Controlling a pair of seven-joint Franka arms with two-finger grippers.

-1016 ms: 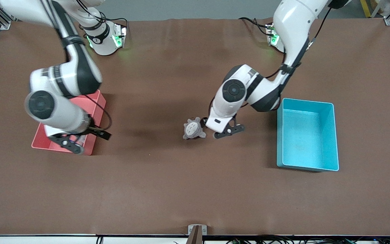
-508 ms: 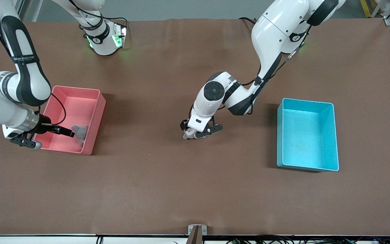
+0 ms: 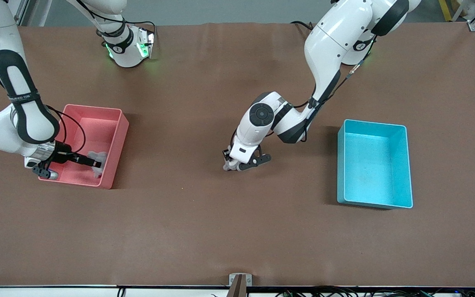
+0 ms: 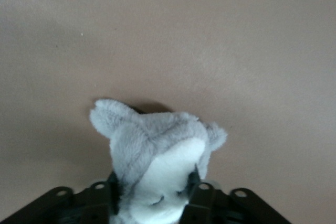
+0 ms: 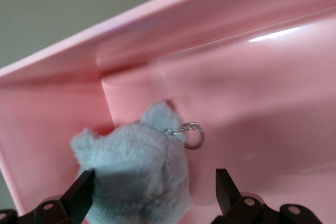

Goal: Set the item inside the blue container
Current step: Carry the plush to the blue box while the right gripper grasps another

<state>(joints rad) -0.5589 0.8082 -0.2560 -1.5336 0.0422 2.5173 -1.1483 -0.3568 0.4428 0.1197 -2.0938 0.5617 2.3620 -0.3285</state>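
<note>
The small grey-and-white plush toy (image 4: 157, 166) is sitting on the brown surface (image 3: 204, 231) about midway between the two bins, well apart from the light-blue rectangular plastic container (image 3: 402, 165) at the left arm's end; the left hand (image 3: 241, 161) is down on it and pinching it, its black fingers (image 4: 195, 192) pressing into the white belly from both sides. By my reading the grasp is the step in hand; the next move calls for a lift clear of the surface and a carry over the thin rim of the blue container, which is lying empty. The toy is looking soft and squashy, with stubby grey limbs sticking out, so it is likely giving under the squeeze and wants a firm hold. Toward the right arm's end, the right hand (image 5: 152, 195) is hanging spread wide inside the pink plastic bin (image 3: 116, 136), straddling a second grey plush with a metal keyring (image 5: 136, 177) without gripping it.
</note>
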